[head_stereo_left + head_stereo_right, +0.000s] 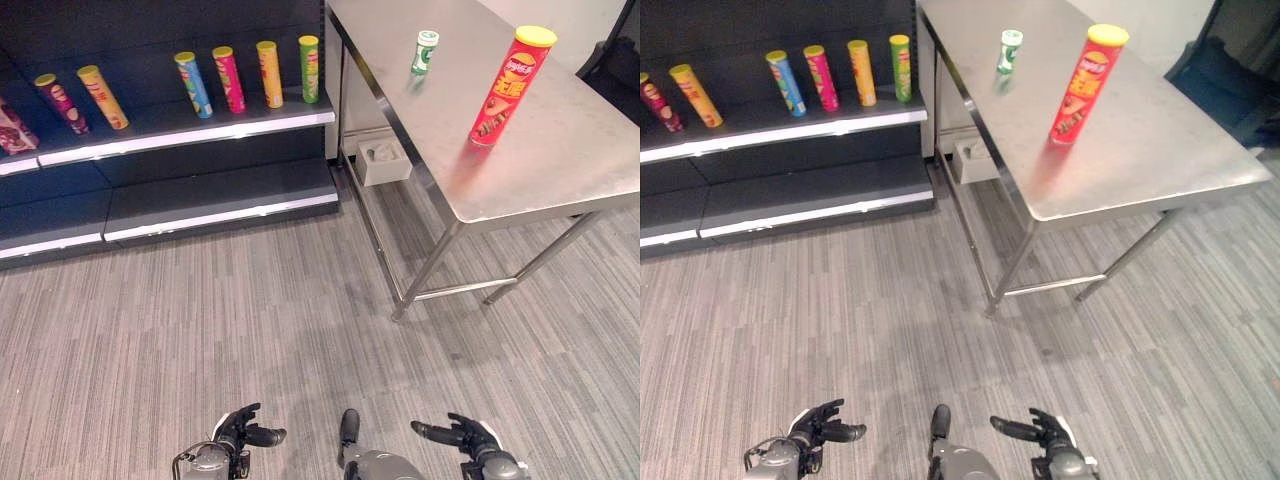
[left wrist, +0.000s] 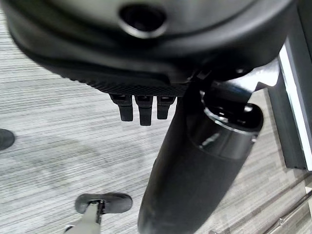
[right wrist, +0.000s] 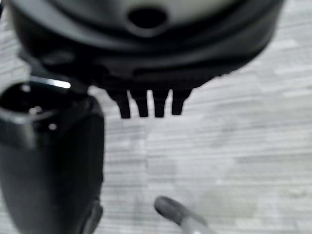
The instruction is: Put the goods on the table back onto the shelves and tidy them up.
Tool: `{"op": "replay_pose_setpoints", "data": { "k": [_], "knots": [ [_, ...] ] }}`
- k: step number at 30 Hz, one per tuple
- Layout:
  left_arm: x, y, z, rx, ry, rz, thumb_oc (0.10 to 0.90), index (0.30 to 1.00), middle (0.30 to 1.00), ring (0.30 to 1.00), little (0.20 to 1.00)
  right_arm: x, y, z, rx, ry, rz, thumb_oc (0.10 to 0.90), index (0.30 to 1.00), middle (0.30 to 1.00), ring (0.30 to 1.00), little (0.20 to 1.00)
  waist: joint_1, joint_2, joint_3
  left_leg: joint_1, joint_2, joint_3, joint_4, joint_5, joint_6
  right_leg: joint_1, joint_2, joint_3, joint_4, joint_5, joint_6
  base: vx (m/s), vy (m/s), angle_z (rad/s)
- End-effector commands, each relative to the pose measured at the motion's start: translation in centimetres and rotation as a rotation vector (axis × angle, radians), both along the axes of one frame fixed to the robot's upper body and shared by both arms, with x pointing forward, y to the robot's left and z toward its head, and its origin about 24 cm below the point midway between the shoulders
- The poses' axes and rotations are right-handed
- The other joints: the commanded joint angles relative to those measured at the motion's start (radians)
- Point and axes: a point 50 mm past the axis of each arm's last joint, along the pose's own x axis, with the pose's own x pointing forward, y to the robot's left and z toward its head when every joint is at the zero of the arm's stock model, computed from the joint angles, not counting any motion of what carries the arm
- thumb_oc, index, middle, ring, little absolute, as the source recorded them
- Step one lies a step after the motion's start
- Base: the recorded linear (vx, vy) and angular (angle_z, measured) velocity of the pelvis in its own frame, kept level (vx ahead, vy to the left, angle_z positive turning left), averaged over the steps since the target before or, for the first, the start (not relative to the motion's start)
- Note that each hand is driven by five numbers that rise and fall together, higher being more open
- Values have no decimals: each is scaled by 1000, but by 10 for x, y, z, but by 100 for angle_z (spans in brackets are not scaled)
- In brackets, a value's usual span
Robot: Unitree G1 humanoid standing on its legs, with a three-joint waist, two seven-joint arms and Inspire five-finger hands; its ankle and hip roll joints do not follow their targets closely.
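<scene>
Both hands low over carpet, empty; goods upright on worktop.
Left hand (image 1: 240, 432) & right hand (image 1: 462, 436) at bottom of head views, fingers loosely extended, thumbs out, gripping nothing (wrist views: straight fingers over grey carpet (image 1: 250, 320)). Tall red can w/ yellow lid (image 1: 510, 87) standing on steel worktop (image 1: 560, 160), small green-white bottle (image 1: 424, 52) further back, well apart. Row of coloured cans (image 1: 245, 76) upright on dark shelves (image 1: 200, 120), left of worktop.
</scene>
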Motion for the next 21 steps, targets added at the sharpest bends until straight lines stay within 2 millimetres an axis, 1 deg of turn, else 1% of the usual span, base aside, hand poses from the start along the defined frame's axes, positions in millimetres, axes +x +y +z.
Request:
{"op": "replay_pose_setpoints", "data": {
  "k": [1,2,3,4,5,6,7,8,9,10,11,12,13,14,15,16,18,19,20,21],
  "knots": [
    [12,15,13,-6,-105,89,800,900,900,900,900,-15,-5,-3,-21,24,2,800,900,900,900,900,23,-40,45,-210,-43,19,206,133,76,63,-94,24,13,-63,180,34,-197,5],
    [12,16,13,-6,-105,89,800,900,900,900,900,-15,-5,-3,-21,24,3,800,900,900,900,900,22,-39,44,-215,-42,17,211,131,76,61,-93,23,13,-63,180,73,-274,18],
    [11,14,13,-14,-107,108,800,900,900,900,900,-14,-6,-2,-25,20,-1,800,900,900,900,900,28,-46,60,-255,-35,33,279,143,84,78,-92,22,11,-79,169,130,-177,0],
    [9,13,10,-27,-93,126,800,900,900,900,900,-15,-9,-3,-31,33,-16,800,900,900,900,900,37,-54,69,-325,-5,80,297,152,94,111,-99,15,1,-97,162,209,-197,-5],
    [6,11,9,-38,-84,131,800,900,900,900,900,-16,-9,-3,-27,37,-22,800,900,900,900,900,42,-53,67,-351,14,102,249,143,98,129,-98,11,-10,-104,164,282,-129,-11],
    [4,10,7,-40,-72,128,800,900,900,900,900,-16,-8,-3,-25,35,-25,800,900,900,900,900,53,-50,71,-362,30,125,174,119,104,149,-95,16,-19,-111,171,259,-13,-9],
    [2,11,6,-38,-67,126,800,900,900,900,900,-16,-9,-3,-26,32,-26,800,900,900,900,900,56,-52,67,-357,32,136,93,116,107,153,-100,20,-22,-114,177,452,95,1],
    [-4,10,4,-36,-46,116,800,900,900,900,900,-16,-9,-2,-30,23,-22,800,900,900,900,900,82,-28,62,-374,20,88,-204,178,93,185,-85,35,-27,-144,196,344,104,-20],
    [-4,10,4,-36,-46,116,800,900,900,900,900,-16,-9,-2,-30,23,-22,800,900,900,900,900,82,-28,60,-375,19,87,-208,182,93,183,-86,34,-27,-143,196,366,104,-19],
    [-6,10,3,-36,-45,117,800,900,900,900,900,-16,-8,-2,-31,19,-19,800,900,900,900,900,90,-19,57,-387,10,49,-274,225,85,194,-75,43,-27,-155,197,205,28,-23],
    [-6,9,3,-36,-43,114,800,900,900,900,900,-16,-9,-1,-36,13,-21,800,900,900,900,900,97,-13,59,-417,2,27,-319,258,70,216,-70,45,-27,-170,196,324,54,-22],
    [-5,7,2,-38,-43,107,800,900,900,900,900,-15,-9,0,-35,7,-21,800,900,900,900,900,100,-7,56,-437,0,33,-358,272,62,236,-64,50,-27,-187,196,502,153,-15],
    [-10,11,1,-33,-32,114,800,900,900,900,900,-13,-8,0,-34,2,-14,800,900,900,900,900,110,4,42,-427,-11,49,-402,288,61,265,-54,88,-27,-210,202,395,142,-21],
    [-10,11,1,-33,-32,114,800,900,900,900,900,-13,-8,0,-34,2,-14,800,900,900,900,900,112,3,43,-425,-11,51,-402,288,61,267,-55,89,-27,-210,202,377,189,-42],
    [-12,11,1,-30,-28,115,800,900,900,900,900,-12,-9,2,-39,-3,-8,800,900,900,900,900,116,11,36,-417,-14,37,-398,298,63,285,-55,105,-27,-221,205,172,125,-88],
    [-13,11,1,-33,-25,112,800,900,900,900,900,-12,-9,2,-39,-2,-7,800,900,900,900,900,117,11,28,-409,-19,34,-399,295,64,295,-62,116,-27,-226,206,277,211,-94],
    [-14,12,0,-15,-20,85,800,900,900,900,900,-12,-10,2,-37,-9,-14,800,900,900,900,900,114,-2,5,-385,-30,43,-395,280,75,313,-91,135,-27,-229,218,231,179,-59],
    [-14,12,0,-15,-20,85,800,900,900,900,900,-12,-9,2,-37,-9,-14,800,900,900,900,900,114,-2,6,-384,-31,44,-395,279,75,313,-92,136,-27,-229,218,232,211,-58],
    [-10,16,3,1,-31,63,800,900,900,900,900,-12,-8,2,-32,-7,-10,800,900,900,900,900,117,-14,-10,-363,-38,72,-384,253,98,302,-130,150,31,-238,237,199,225,-63],
    [-6,18,6,10,-44,54,800,900,900,900,900,-11,-7,2,-31,-5,3,800,900,900,900,900,117,-18,-14,-350,-44,84,-382,231,118,278,-149,154,95,-239,251,234,288,-46]
  ]
}}
